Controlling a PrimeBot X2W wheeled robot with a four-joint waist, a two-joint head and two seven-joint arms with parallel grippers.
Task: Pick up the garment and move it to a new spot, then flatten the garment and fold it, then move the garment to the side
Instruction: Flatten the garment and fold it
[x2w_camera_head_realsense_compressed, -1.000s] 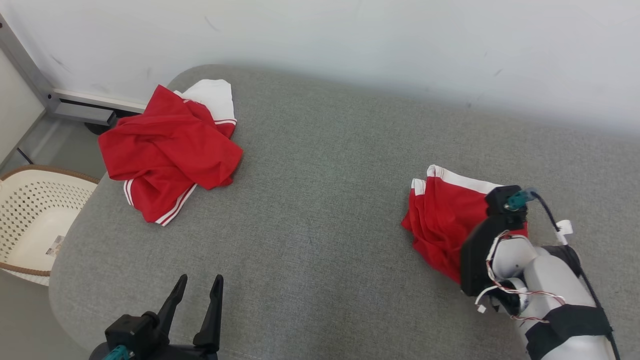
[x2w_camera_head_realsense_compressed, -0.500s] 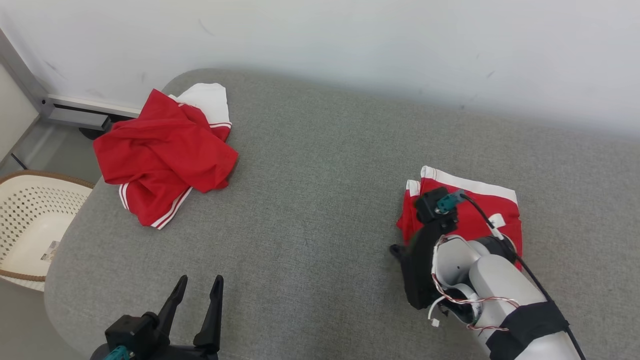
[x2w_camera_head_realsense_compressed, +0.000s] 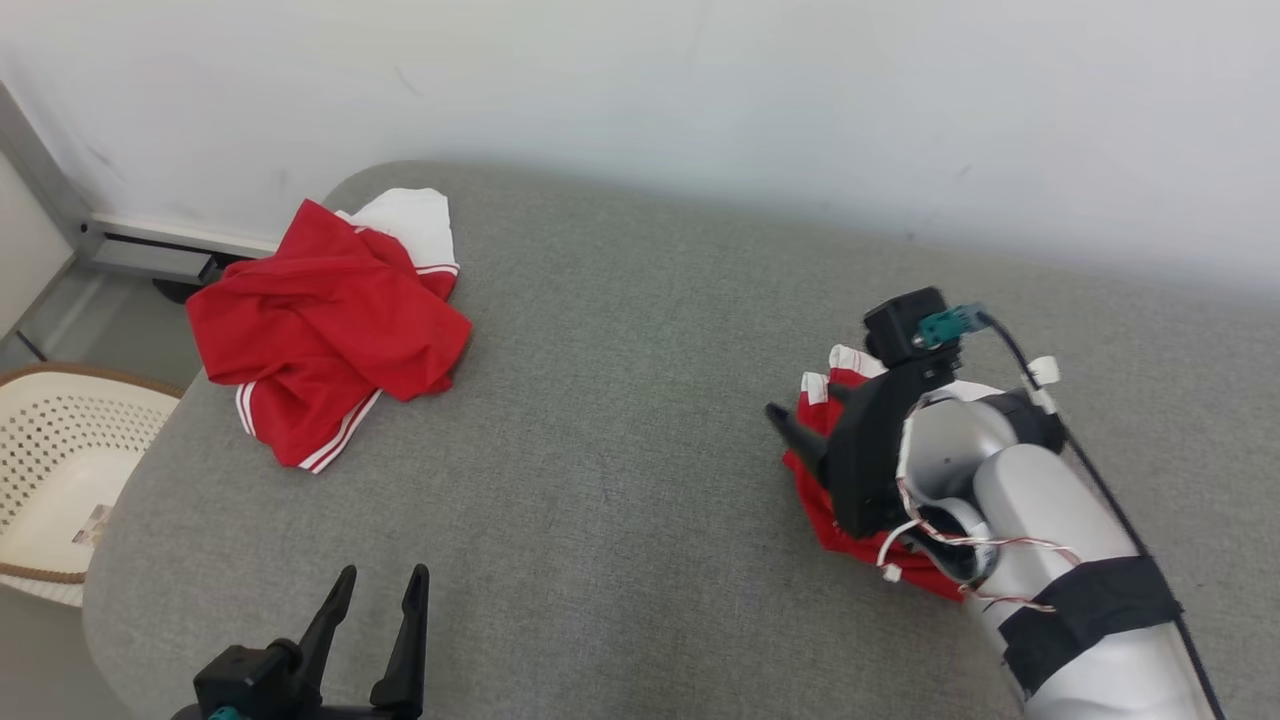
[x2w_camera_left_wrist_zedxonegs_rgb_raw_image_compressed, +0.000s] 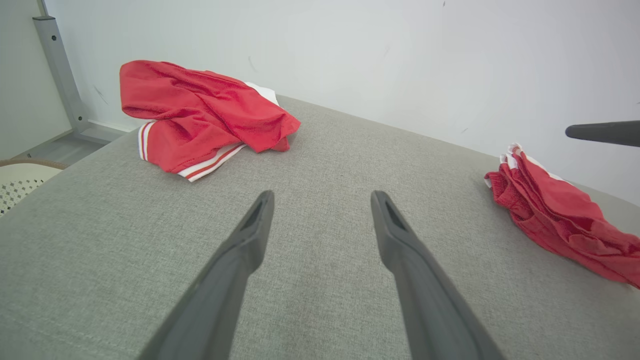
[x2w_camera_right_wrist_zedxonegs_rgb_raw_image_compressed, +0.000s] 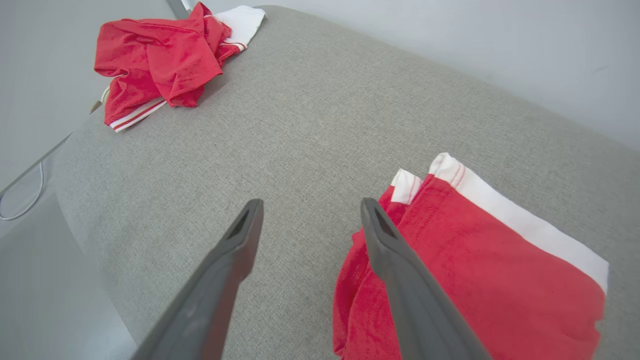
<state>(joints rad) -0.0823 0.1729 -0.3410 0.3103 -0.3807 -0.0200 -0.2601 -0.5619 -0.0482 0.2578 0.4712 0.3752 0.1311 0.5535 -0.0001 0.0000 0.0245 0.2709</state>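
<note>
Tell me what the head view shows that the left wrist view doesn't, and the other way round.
Head view adds: the right arm's pale forearm with its black strap, hiding much of the folded red garment. Left wrist view adds: that garment's layered edge side-on, uncovered. Both: the crumpled red garment, the grey cushion, the basket rim, the open left gripper.

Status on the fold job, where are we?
Done: the folded garment lies flat at the right of the cushion, apparently set aside. In hand: nothing. The right gripper is open above its edge and the left gripper is open and idle. Left: the crumpled garment at the far left, if it counts.
</note>
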